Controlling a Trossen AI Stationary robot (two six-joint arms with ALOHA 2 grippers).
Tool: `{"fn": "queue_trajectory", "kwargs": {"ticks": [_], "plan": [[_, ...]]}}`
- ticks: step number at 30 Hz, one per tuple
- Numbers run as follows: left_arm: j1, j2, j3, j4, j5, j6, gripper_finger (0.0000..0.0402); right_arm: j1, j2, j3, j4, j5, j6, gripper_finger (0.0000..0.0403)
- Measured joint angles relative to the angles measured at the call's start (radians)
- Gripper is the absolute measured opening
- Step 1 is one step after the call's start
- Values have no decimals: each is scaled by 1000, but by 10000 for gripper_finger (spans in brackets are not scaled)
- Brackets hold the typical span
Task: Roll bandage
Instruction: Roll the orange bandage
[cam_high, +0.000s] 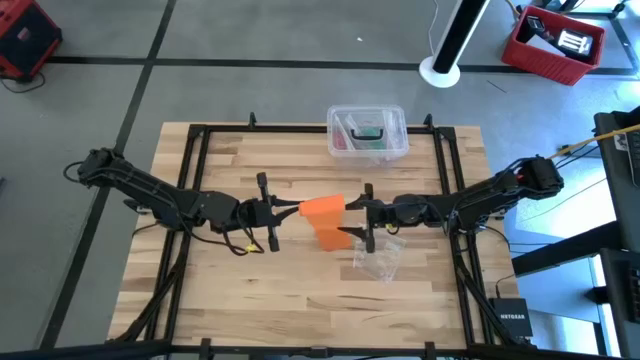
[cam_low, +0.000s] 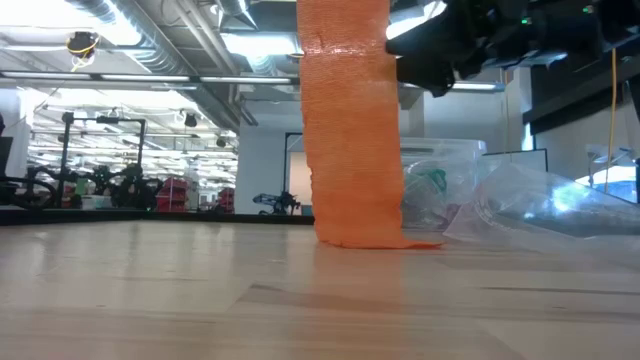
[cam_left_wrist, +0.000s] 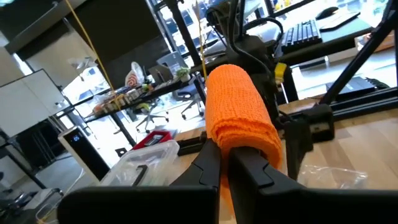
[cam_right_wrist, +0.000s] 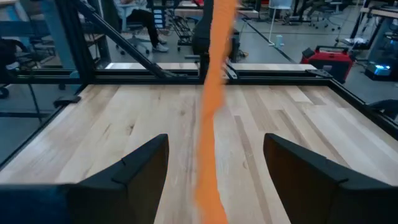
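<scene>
The orange bandage (cam_high: 322, 208) is held up above the table's middle. Its upper part is a thick wad or roll (cam_left_wrist: 239, 106). From it a flat band (cam_low: 350, 130) hangs down to the table, where its lower end (cam_low: 372, 240) rests. My left gripper (cam_high: 298, 209) is shut on the bandage's upper part. My right gripper (cam_high: 350, 218) is open just right of the bandage. In the right wrist view its fingers stand on either side of the hanging band (cam_right_wrist: 211, 124), apart from it. My left gripper pinches the bandage between its two fingers (cam_left_wrist: 208, 163), just under the thick rolled part (cam_left_wrist: 242, 140). The fingers come level from the table's left. The roll sits above the fingertips, and the band hangs straight below with its lower end (cam_high: 331, 241) on the table.
A clear plastic bag (cam_high: 378, 256) lies crumpled on the table just right of the bandage's lower end. A clear plastic box (cam_high: 367, 132) with small items stands at the far edge. A black frame (cam_high: 200, 150) runs around the tabletop. There is bare wood at the near left.
</scene>
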Motion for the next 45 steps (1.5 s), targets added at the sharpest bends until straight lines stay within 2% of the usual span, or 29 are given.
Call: {"fn": "queue_trajectory", "kwargs": {"ticks": [5, 14, 16, 19, 25, 30, 39, 45], "plan": [[-12, 0, 0, 16, 1, -14, 5, -3, 72, 41, 1, 0, -25, 259], [-31, 0, 0, 115, 51, -44, 5, -2, 101, 86, 1, 1, -57, 194], [-23, -1, 2, 157, 29, -109, 7, 0, 93, 103, -14, -8, -56, 184], [12, -24, 14, 155, 2, -286, 4, 1, 74, 162, -68, -43, -51, 177], [56, -92, 16, 147, 83, -506, 8, -1, 74, 330, -327, -53, -43, 175], [55, -145, 16, 129, 127, -527, 4, 0, 71, 426, -511, -61, -49, 175], [53, -171, 16, 104, 185, -551, 9, 0, 72, 442, -522, -72, -60, 175], [53, -171, 16, 89, 194, -549, 10, 0, 72, 442, -529, -71, -140, 167]]}}
